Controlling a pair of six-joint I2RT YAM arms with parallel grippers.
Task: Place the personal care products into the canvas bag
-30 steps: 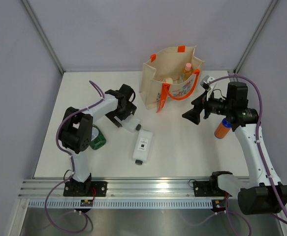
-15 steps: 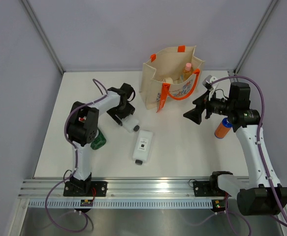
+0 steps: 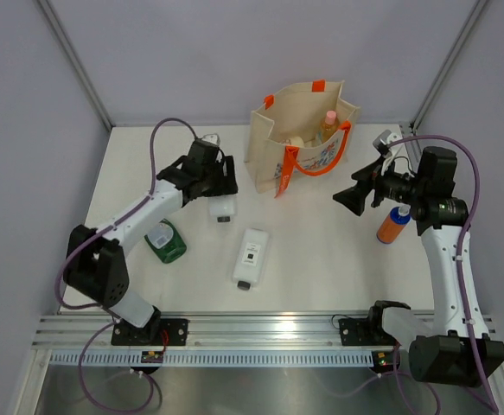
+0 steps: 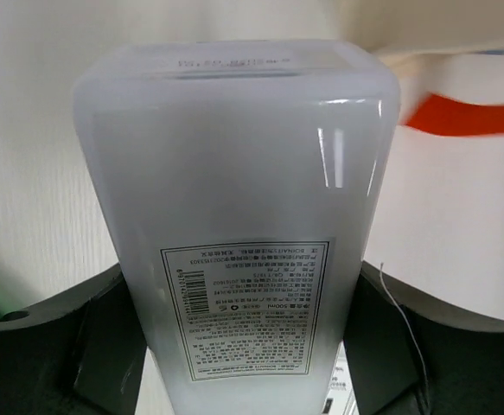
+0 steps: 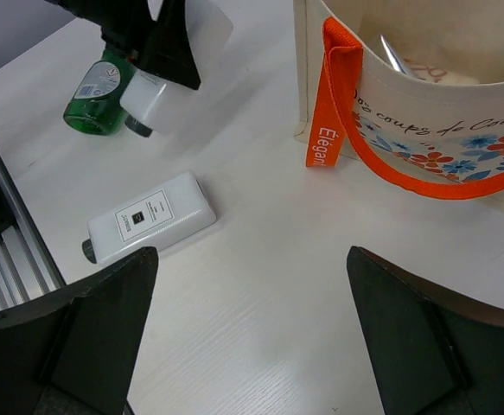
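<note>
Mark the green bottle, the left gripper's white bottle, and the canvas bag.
green bottle [image 3: 169, 245]: top external, its body.
white bottle [image 4: 247, 311]: left wrist, its printed label.
canvas bag [image 3: 267, 156]: top external, beige side wall.

The canvas bag [image 3: 267, 151] stands at the back of the desk [image 3: 321, 268], a capped bottle [image 3: 328, 124] upright in it. Before the bag lies a labelled bottle [image 3: 251, 257] — the flat bottle [image 3: 165, 242] to its left, a standing bottle [image 3: 392, 225] far right. The held bottle [image 3: 221, 207] in the left pincer [image 3: 220, 195] is between the flat bottle and the bag.
</note>
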